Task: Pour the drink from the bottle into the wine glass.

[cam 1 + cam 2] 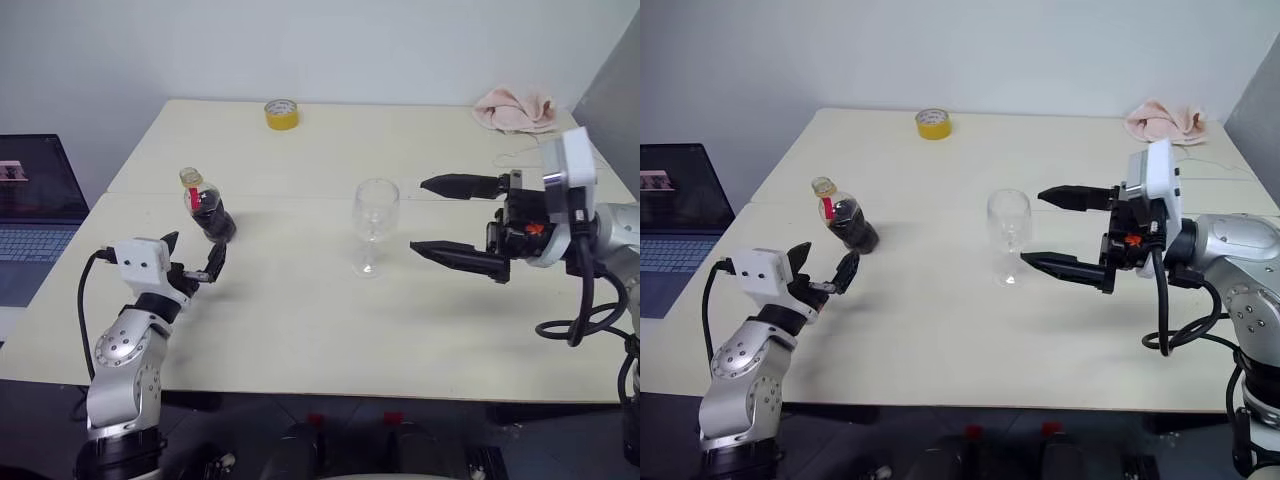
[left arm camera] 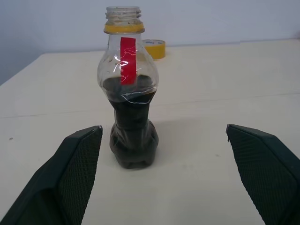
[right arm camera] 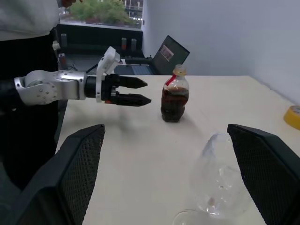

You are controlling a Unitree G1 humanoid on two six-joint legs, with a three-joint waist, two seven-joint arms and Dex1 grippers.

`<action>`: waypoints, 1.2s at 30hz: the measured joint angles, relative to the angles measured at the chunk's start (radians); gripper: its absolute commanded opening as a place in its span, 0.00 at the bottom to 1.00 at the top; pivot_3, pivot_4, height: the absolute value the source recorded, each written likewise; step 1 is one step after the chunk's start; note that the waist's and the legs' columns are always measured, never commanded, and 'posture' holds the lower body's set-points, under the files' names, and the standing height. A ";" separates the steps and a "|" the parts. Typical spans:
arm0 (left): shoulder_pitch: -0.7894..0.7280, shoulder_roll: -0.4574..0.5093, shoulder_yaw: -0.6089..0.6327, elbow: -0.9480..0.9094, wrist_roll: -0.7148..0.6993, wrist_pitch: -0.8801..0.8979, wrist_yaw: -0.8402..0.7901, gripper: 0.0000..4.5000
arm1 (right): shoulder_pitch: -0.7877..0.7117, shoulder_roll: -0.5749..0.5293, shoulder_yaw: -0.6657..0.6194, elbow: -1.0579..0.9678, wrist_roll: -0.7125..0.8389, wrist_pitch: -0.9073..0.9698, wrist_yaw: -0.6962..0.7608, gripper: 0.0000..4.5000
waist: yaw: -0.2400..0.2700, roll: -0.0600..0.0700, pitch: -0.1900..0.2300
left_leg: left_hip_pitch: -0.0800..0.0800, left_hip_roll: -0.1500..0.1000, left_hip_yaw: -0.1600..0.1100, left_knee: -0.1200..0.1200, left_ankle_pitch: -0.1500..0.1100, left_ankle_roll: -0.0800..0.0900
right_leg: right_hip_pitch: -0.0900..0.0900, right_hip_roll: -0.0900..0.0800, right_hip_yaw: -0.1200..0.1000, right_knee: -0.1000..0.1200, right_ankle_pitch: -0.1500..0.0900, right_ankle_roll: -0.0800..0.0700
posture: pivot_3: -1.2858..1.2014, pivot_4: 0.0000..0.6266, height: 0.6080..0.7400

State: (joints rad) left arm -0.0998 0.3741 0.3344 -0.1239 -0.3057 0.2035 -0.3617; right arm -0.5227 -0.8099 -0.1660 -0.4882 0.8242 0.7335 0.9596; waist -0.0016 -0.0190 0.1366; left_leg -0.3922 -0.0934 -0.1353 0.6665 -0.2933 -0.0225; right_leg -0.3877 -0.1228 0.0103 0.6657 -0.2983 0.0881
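The upright bottle (image 1: 207, 209) stands just ahead of the wide-open left gripper (image 1: 192, 262), while the right gripper (image 1: 458, 222), also wide open, hangs beside the wine glass (image 1: 374, 225).

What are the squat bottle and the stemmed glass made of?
Squat clear bottle of dark drink: likely thin plastic, glossy; its wall shows creases and dents. Clear stemmed wine glass: looks like smooth, colourless glass with a thin stem, though clear plastic can't be excluded.
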 measured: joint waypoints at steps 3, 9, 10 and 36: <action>-0.022 0.000 -0.006 0.040 0.022 -0.004 0.020 1.00 | 0.000 -0.025 0.001 -0.003 0.000 0.011 -0.001 0.99 | 0.000 0.000 0.000 | 0.000 0.000 0.000 0.000 0.000 0.000 | 0.000 0.000 0.000 0.000 0.000 0.000 | 0.52 0.24 1.00; -0.077 0.002 -0.016 0.109 0.032 -0.004 0.032 1.00 | 0.003 -0.064 0.012 -0.017 -0.018 0.033 -0.021 0.99 | 0.000 0.000 0.000 | 0.000 0.000 0.000 0.000 0.000 0.000 | 0.000 0.000 0.000 0.000 0.000 0.000 | 0.52 0.24 1.00; -0.086 0.004 -0.017 0.122 0.031 -0.004 0.028 1.00 | 0.004 -0.064 0.015 -0.017 -0.024 0.037 -0.029 0.99 | 0.000 0.000 0.000 | 0.000 0.000 0.000 0.000 0.000 0.000 | 0.000 0.000 0.000 0.000 0.000 0.000 | 0.52 0.24 1.00; -0.369 0.055 -0.064 0.569 0.094 -0.135 -0.019 1.00 | -0.015 -0.065 0.031 0.014 -0.101 0.038 -0.087 0.99 | -0.002 -0.001 0.000 | 0.000 0.000 -0.001 0.000 0.000 0.000 | -0.001 0.000 -0.001 0.000 0.000 0.000 | 0.52 0.24 1.00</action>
State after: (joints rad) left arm -0.4688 0.4295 0.2702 0.4455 -0.2113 0.0684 -0.3807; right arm -0.5382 -0.8749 -0.1346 -0.4744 0.7233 0.7711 0.8723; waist -0.0038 -0.0196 0.1370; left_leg -0.3927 -0.0936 -0.1359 0.6665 -0.2932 -0.0226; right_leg -0.3885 -0.1227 0.0093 0.6661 -0.2981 0.0882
